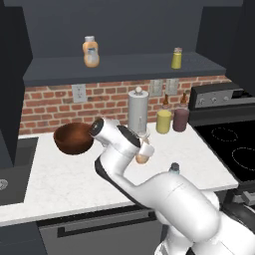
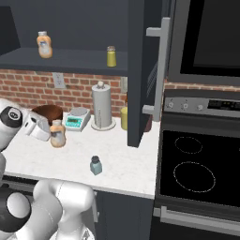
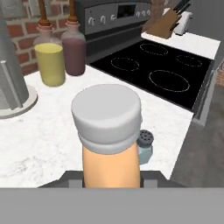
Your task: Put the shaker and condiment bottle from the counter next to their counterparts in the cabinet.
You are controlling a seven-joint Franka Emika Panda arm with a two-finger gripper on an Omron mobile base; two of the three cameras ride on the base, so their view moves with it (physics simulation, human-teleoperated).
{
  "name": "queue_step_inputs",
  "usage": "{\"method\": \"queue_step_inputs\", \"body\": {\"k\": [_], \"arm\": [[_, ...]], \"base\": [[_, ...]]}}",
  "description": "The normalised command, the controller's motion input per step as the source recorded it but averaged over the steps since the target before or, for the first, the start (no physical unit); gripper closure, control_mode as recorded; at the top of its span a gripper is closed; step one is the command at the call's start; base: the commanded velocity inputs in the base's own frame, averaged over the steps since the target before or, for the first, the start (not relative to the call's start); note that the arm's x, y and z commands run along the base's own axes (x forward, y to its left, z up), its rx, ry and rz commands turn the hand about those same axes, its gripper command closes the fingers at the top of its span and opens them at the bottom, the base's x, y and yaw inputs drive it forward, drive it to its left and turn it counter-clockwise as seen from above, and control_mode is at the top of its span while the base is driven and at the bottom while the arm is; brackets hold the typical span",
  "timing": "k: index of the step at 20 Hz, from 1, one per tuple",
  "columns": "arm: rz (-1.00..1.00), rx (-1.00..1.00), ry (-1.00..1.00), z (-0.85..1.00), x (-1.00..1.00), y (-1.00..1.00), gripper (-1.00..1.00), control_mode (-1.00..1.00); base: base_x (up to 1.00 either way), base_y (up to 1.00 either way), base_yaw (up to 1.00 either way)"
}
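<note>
The condiment bottle [image 3: 110, 131], orange-tan with a pale cap, stands between my fingertips [image 3: 71, 176]; my gripper [image 3: 111, 177] is shut on it. It sits at or just above the white counter [image 1: 60, 179], and I cannot tell which. The same bottle [image 2: 57, 134] and gripper [image 2: 52, 132] are at the counter's left, by the bowl. The squat teal-grey shaker [image 2: 96, 165] stands alone near the counter's front edge, also the shaker [image 3: 145, 144] just behind the bottle. On the cabinet shelf [image 1: 129, 67] stand the counterpart bottle [image 1: 90, 51] and the slim yellow-green shaker [image 1: 177, 58].
A brown bowl [image 1: 73, 138], a paper-towel holder [image 1: 138, 110], a yellow jar [image 1: 163, 121] and a maroon jar [image 1: 181, 119] line the back. A small scale [image 2: 77, 118] sits by the bowl. The open cabinet door [image 2: 140, 70] hangs right; the stove [image 2: 197, 168] lies beyond, the sink [image 1: 12, 172] left.
</note>
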Motion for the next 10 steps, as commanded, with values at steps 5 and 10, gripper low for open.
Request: {"method": "queue_step_inputs", "body": {"k": [5, 10], "arm": [[0.22, 0.0, 0.07, 1.0, -0.32, 0.15, 1.0, -1.0], [0.35, -0.03, 0.01, 1.0, -0.09, 0.14, 1.0, -1.0]], "base": [[0.0, 0.0, 0.0], [0.0, 0.0, 0.0]]}}
